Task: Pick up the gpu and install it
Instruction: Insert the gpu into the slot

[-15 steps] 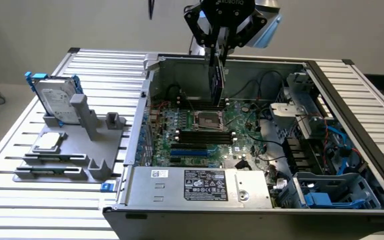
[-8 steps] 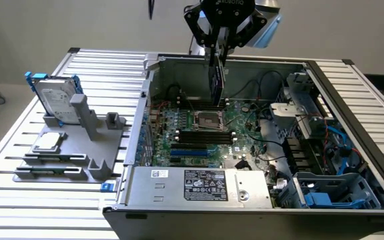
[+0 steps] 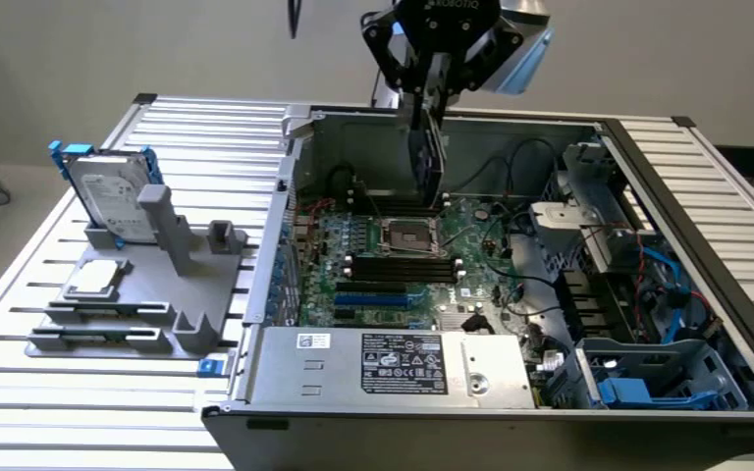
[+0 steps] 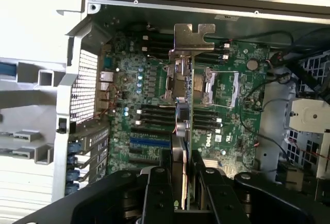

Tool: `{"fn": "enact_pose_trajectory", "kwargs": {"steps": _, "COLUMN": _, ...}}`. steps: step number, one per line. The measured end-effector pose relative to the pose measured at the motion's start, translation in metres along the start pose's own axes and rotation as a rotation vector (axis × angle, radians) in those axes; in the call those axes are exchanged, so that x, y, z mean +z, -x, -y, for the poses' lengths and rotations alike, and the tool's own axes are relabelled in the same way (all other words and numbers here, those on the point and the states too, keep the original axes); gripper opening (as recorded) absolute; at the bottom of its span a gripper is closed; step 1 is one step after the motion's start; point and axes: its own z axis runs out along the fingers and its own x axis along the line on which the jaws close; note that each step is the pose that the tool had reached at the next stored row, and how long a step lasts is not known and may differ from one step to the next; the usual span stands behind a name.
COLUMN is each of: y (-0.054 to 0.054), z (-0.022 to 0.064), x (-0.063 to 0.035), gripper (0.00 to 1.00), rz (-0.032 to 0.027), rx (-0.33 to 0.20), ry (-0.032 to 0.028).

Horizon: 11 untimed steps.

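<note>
The gpu (image 3: pixel 427 157) hangs on edge inside the open computer case (image 3: pixel 272 245), above the motherboard (image 3: pixel 391 265) and just behind the CPU socket (image 3: pixel 410 235). My gripper (image 3: pixel 436 74) is shut on its upper edge. In the wrist view the gpu (image 4: pixel 186 126) is seen edge-on, running away from my gripper (image 4: pixel 181 182) toward the case's far wall. Its silver bracket (image 4: pixel 193 38) is at the far end. The black fingers (image 4: pixel 157 182) press against both faces of the card. The card floats above the board and touches no slot.
On the exterior view's left, a grey fixture (image 3: pixel 154 294) holds a silver hard drive with blue rails (image 3: pixel 109 201) and a square CPU chip (image 3: pixel 98 278). The power supply (image 3: pixel 391 363) sits along the case's near edge. A blue drive cage (image 3: pixel 652 378) and cables fill the right side.
</note>
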Motion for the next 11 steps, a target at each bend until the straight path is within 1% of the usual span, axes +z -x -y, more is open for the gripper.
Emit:
{"fn": "enact_pose_trajectory", "kwargs": {"steps": 2, "y": 0.0000, "z": 0.0000, "x": 0.0003, "gripper": 0.26, "rz": -0.0010, "rx": -0.036, "ry": -0.0001}}
{"fn": "enact_pose_trajectory", "kwargs": {"steps": 8, "y": 0.0000, "z": 0.0001, "x": 0.0019, "gripper": 0.26, "rz": -0.0051, "rx": -0.145, "ry": -0.0040}}
{"fn": "enact_pose_trajectory", "kwargs": {"steps": 11, "y": 0.0001, "z": 0.0001, "x": 0.0028, "gripper": 0.26, "rz": -0.0068, "rx": -0.200, "ry": -0.0048}}
